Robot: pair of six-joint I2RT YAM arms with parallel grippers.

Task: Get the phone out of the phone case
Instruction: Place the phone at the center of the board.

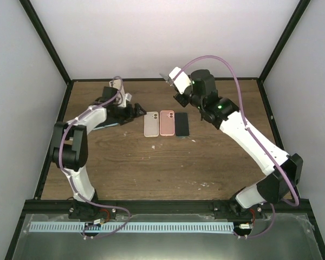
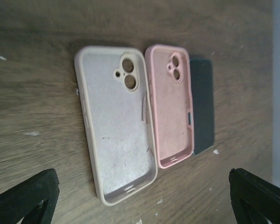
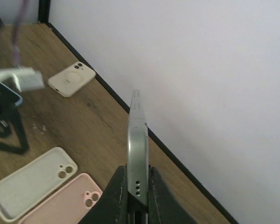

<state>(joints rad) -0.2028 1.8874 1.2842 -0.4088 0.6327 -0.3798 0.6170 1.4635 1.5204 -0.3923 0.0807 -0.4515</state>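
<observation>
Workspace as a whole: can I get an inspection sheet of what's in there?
Surface: wooden table, few pale specks.
Job's things: phone held edge-on above the table; empty beige case and empty pink case lie side by side.
Clutter: dark flat item beside the pink case; cream case near a wall.
Grippers: right gripper shut on the phone; left gripper open, by the beige case.
Cables: purple cable along each arm.
Surroundings: white walls, black frame.
</observation>
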